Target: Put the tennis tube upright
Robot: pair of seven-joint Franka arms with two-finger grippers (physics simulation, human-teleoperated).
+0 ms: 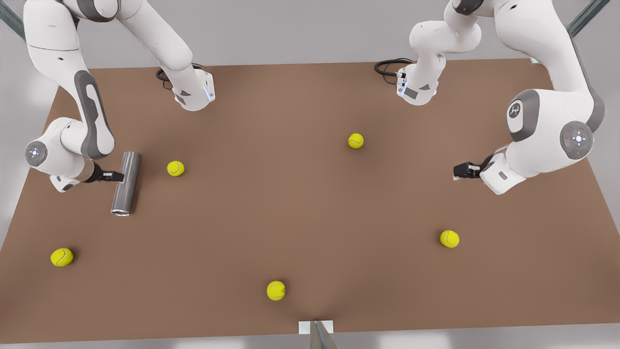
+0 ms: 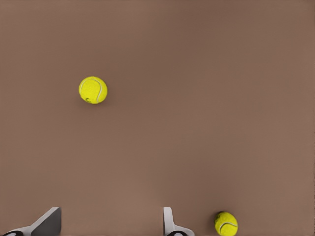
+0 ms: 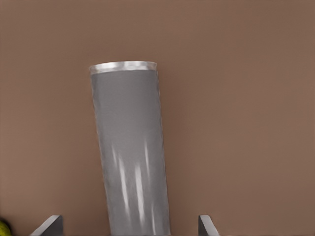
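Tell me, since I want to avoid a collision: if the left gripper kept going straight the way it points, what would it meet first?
Probably nothing nearby: the left gripper, jaws open, points across the bare table, passing between two tennis balls. Depth is unclear.

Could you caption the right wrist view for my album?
Open right end effector straddling the lying tennis tube.

Front view looks steeply down over the whole table [image 1: 310, 203]; both wrist views look down close at its surface

Brown table [image 1: 310, 203]: tube [image 1: 126, 183], balls [image 1: 275, 290]
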